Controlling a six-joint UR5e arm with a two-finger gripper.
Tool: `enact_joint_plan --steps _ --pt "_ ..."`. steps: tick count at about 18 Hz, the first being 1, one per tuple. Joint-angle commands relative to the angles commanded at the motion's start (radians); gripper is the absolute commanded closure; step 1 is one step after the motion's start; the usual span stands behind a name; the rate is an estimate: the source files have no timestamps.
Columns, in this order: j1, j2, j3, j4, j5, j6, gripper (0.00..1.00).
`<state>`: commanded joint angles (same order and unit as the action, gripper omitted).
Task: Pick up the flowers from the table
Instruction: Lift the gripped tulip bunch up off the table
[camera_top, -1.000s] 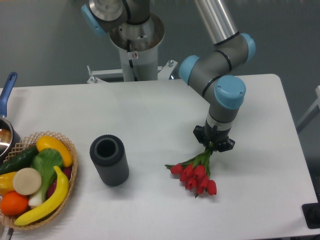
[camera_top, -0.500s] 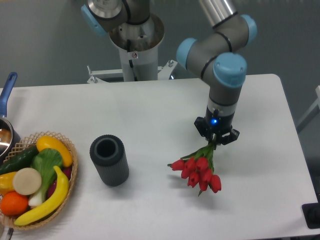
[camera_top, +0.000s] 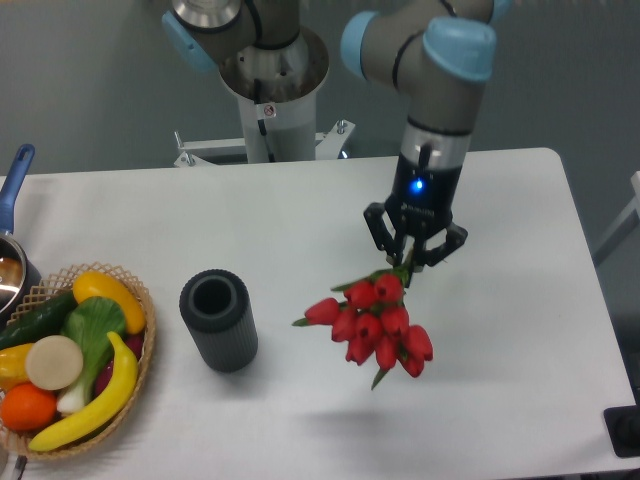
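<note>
The flowers (camera_top: 372, 325), a bunch of red tulips on green stems, hang in the air above the white table (camera_top: 520, 330), heads pointing down and toward the camera. My gripper (camera_top: 410, 262) is shut on the stems just above the blooms, pointing down at a slant, with a blue light lit on its wrist. A soft shadow of the bunch lies on the table below it. The upper part of the stems is hidden between the fingers.
A dark grey ribbed cylinder vase (camera_top: 218, 320) stands upright left of the flowers. A wicker basket (camera_top: 65, 278) with a banana and other fruit and vegetables sits at the front left. A pot with a blue handle (camera_top: 14, 182) is at the left edge.
The gripper has risen and shifted slightly left with the flowers in it. The tulips lifted off the table and now hang free, their shadow separated below.
</note>
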<state>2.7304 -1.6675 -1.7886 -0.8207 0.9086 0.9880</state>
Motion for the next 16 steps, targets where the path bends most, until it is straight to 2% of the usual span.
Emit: enact_joint_plan --steps 3,6,16 --pt "0.031 0.002 0.0 0.002 -0.111 -0.011 0.76" --pt "0.06 -0.001 0.005 0.002 -0.172 -0.011 0.76" --pt "0.077 -0.009 0.02 0.002 -0.208 -0.011 0.76"
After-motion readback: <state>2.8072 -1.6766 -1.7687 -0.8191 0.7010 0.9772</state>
